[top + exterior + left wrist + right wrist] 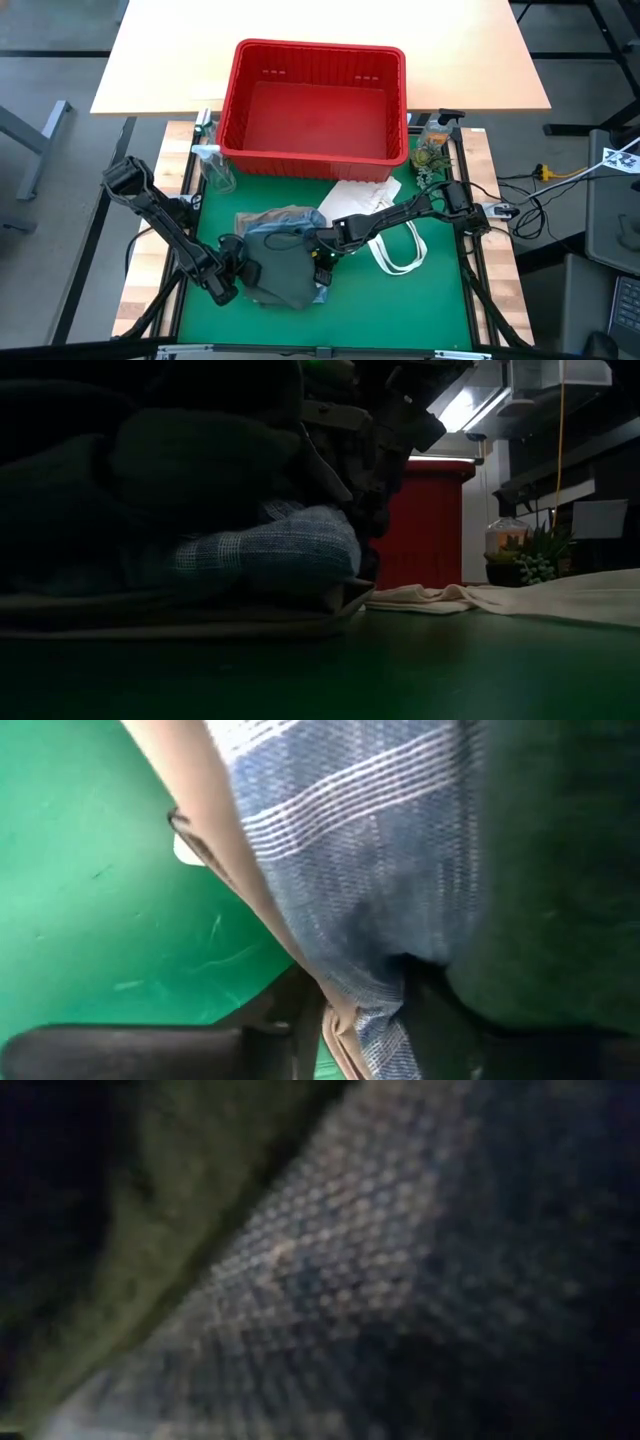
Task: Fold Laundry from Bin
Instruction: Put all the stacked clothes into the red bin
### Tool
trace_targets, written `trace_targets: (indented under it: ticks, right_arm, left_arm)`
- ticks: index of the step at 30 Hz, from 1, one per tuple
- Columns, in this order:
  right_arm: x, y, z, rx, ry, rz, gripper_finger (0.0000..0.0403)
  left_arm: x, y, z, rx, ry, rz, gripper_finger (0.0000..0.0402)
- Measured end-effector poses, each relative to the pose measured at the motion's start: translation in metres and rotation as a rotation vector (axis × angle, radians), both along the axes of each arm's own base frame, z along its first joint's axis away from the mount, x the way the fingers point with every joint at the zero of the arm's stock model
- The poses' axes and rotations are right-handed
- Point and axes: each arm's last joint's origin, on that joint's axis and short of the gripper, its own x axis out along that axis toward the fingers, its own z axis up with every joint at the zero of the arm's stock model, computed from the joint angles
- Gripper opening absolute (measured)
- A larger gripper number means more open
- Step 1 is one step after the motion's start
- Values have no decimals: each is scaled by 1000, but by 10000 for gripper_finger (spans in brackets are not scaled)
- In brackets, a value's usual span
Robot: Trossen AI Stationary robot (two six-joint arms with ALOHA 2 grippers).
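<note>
I have the red bin (312,108) sitting at twelve o'clock on the table, straddling the far edge of the green mat (440,300), and I see nothing inside it from above. The laundry lies in a heap on the mat at about seven o'clock from the bin: the dark green garment (285,272) on top, the blue-white striped shirt (283,220) poking out on its far side, and a thin edge of the tan garment (205,805) beneath the shirt in my left wrist camera.

My left gripper (232,275) is at the heap's nine o'clock edge, fingers (300,1020) around the fold of striped and tan cloth; I cannot tell whether they have clamped it. My right gripper (322,245) is pressed into the heap's three o'clock side, jaws closed; its camera shows only green and striped fabric up close, so I cannot tell whether cloth is pinched.

A white tote bag (385,215) with loop handles lies flat at three o'clock from the heap. A small plant (432,150) stands just right of the bin.
</note>
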Motion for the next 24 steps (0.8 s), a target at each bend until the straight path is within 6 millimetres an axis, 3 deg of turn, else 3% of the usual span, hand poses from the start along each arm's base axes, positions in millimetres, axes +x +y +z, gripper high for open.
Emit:
trace_targets:
  ticks: [10,24]
  right_arm:
    - [3,1,1,2,-41,-3,5]
    - [5,2,23,31,-115,13,5]
  left_arm:
    - [3,0,1,79,-57,-60,31]
    - [10,-8,30,15,-124,-131,31]
